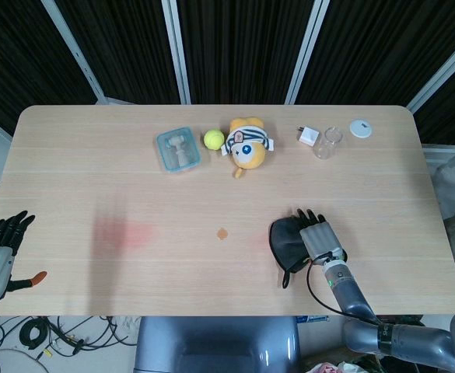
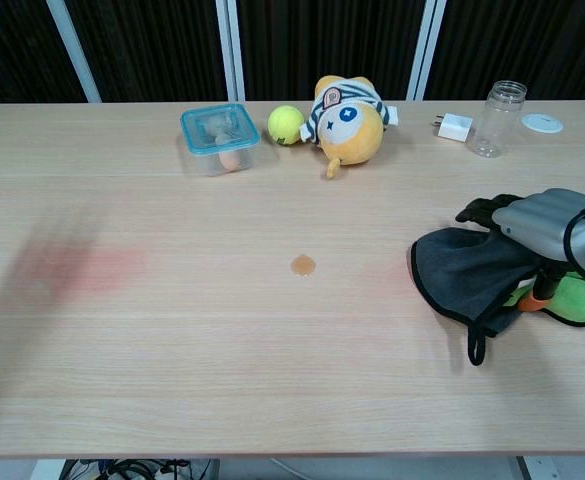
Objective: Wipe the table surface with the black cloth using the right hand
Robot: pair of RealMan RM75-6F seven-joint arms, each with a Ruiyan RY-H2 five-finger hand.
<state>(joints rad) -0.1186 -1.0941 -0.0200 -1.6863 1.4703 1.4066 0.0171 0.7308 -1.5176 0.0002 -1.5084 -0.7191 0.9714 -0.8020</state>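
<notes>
Left hand (image 1: 0, 252): hanging off the table's left edge, lower left of the head view; dark fingers spreading apart, holding nothing; not showing in the chest view.
Table (image 1: 95, 179): light wood, lying across both views; a faint reddish smear (image 2: 87, 268) showing at left of centre.
Lidded box (image 2: 219, 137): clear with a blue rim, sitting in the upper middle, left of the ball.
Ball (image 2: 285, 123): yellow-green, lying just beside the plush toy.
Plush toy (image 2: 346, 118): yellow, lying at upper centre.
Small spot (image 2: 303, 264): orange-brown, sitting mid-table, well apart from the cloth.
White plug (image 2: 455, 127): lying next to the clear jar (image 2: 497, 105).
White disc (image 1: 360, 128): lying at upper right.
Black cloth (image 2: 462, 272): lying bunched at lower right of the table.
Right hand (image 1: 314, 235): resting palm-down on the cloth, fingers reaching out past it; cannot tell whether they are gripping it.
Green patch (image 2: 577, 298): showing under the wrist in the chest view; cannot tell what it is.
</notes>
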